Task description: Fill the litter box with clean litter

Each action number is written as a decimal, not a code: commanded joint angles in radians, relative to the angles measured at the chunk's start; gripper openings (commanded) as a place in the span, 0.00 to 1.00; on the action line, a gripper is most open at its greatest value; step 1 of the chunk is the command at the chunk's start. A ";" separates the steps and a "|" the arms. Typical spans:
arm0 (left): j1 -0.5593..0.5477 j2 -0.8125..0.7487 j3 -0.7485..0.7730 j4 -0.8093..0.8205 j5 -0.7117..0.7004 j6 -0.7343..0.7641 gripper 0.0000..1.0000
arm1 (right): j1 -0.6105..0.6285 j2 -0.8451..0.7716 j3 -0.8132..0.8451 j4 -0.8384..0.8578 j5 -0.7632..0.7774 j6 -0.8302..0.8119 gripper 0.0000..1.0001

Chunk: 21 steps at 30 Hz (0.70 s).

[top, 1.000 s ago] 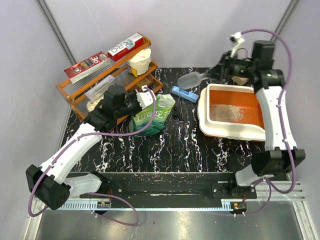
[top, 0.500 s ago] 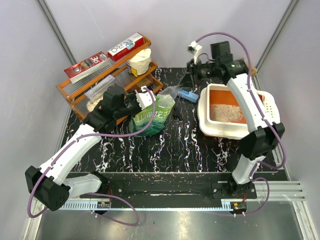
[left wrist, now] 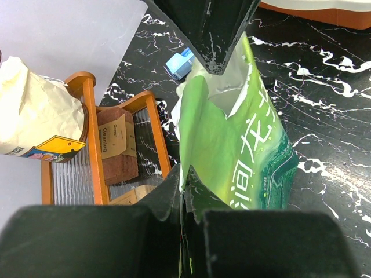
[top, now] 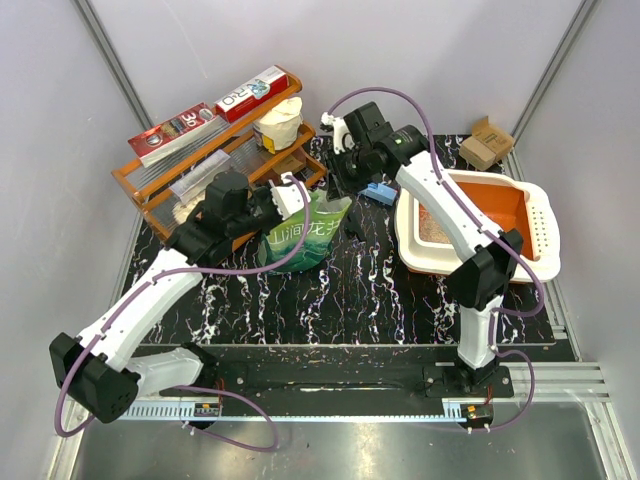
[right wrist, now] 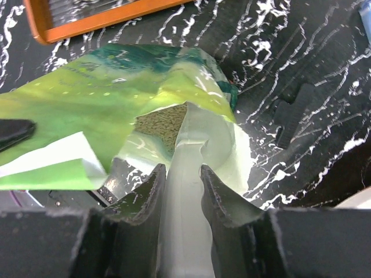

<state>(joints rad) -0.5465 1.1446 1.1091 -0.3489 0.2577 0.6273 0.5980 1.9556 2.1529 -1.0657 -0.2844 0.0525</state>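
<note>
Two arms are brought together at the green pouch (left wrist: 249, 145), which is stood upright on the table (top: 380, 290) just in front of the orange wire rack (top: 150, 185). The pouch's top edge is clamped in the jaws of the left gripper (top: 298, 200), seemingly so that the mouth is kept open and the pouch is stopped from tipping. The jaws of the right gripper (right wrist: 181, 174) are closed on the handle of a translucent white scoop (right wrist: 194, 136). Its bowl is pointed into the open mouth, where granules (right wrist: 161, 124) can be seen. Whether they are touched yet cannot be told, and another load is judged to be about to be taken.

The litter box (top: 543, 225) is set at the right of the table, well apart from the pouch. Only a thin patch of clean litter (top: 427, 228) is spread on its orange floor, so the filling is judged far from done.

The near-left part of the litter box is crossed by the right arm, and some of the litter is hidden by it from above. A small blue box (top: 378, 190) is left on the table between pouch and litter box, under the path a loaded scoop would likely be carried along. A cardboard box (top: 487, 143) is placed at the far right corner, and flat cartons (top: 240, 100) and a white bag (top: 277, 125) are kept on the rack, close behind the pouch.
</note>
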 commanded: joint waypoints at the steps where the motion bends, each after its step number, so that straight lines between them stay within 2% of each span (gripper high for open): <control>1: -0.001 -0.066 0.014 0.134 0.032 -0.018 0.04 | -0.003 0.000 -0.043 -0.002 0.158 0.064 0.00; 5: -0.001 -0.077 0.002 0.134 0.043 -0.026 0.05 | 0.002 0.035 -0.129 0.061 0.169 0.078 0.00; 8: -0.001 -0.080 -0.008 0.142 0.048 -0.032 0.05 | 0.002 0.110 -0.153 0.099 0.122 0.108 0.00; 15: -0.001 -0.083 -0.014 0.137 0.034 -0.011 0.05 | 0.003 0.270 0.045 0.089 -0.244 0.096 0.00; 20: 0.003 -0.086 -0.015 0.126 0.025 0.002 0.05 | -0.055 0.275 0.064 0.150 -0.438 0.156 0.00; 21: 0.003 -0.085 -0.015 0.123 0.023 0.006 0.05 | -0.091 0.272 0.059 0.162 -0.523 0.168 0.00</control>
<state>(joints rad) -0.5426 1.1160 1.0794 -0.3355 0.2573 0.6205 0.5686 2.2086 2.1990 -0.9676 -0.5400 0.1543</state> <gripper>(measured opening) 0.053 0.327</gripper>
